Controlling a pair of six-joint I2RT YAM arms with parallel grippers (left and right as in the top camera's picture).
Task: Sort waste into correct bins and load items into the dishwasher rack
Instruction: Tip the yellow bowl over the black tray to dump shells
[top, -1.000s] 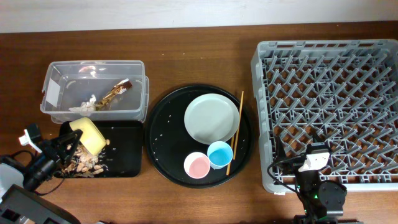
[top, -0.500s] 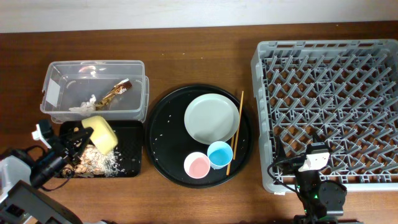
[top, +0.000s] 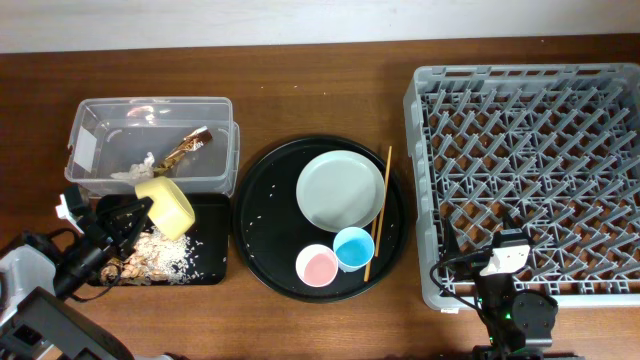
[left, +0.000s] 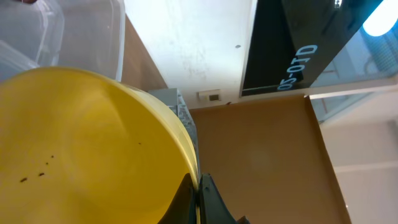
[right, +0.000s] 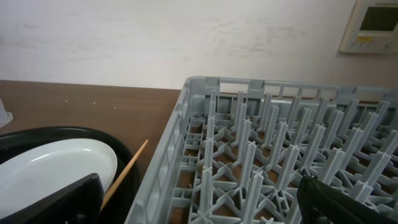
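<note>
Two grippers are in view. The left gripper (top: 128, 213) is clamped on the rim of the yellow bowl (top: 166, 206). The wrist view shows its thin jaws pinching the bowl's edge only. The right gripper (top: 505, 252) stands wide open and holds nothing.

Positions, all taken from the round black tray (top: 262, 215):
- Left of it: the shallow black tray (top: 212, 262) with the food scraps (top: 160, 255) and pale crumbs lying in it. The bowl hangs tipped on its side above that tray's far end.
- Left and farther back: the clear tub (top: 150, 101), holding the wrapper (top: 187, 147) and the tissue (top: 141, 165).
- On it: the green plate (top: 340, 190), pink cup (top: 317, 266), blue cup (top: 353, 248) and chopsticks (top: 378, 215).
- Right of it: the dishwasher rack (top: 415, 180), with nothing loaded. The right gripper sits at its near edge.

Assessment: the bowl looks emptied, but the step in hand is probably still emptying it over the shallow black tray.

Risks:
- A rim-only pinch may let the bowl swing or slip under a quick move.
- The bowl hangs just beside the tub wall and could strike it on lifting.
- Dark specks cling inside the bowl and may drop onto the round tray during any later crossing.
- The right arm waits at the rack, so the two arms could meet there.
</note>
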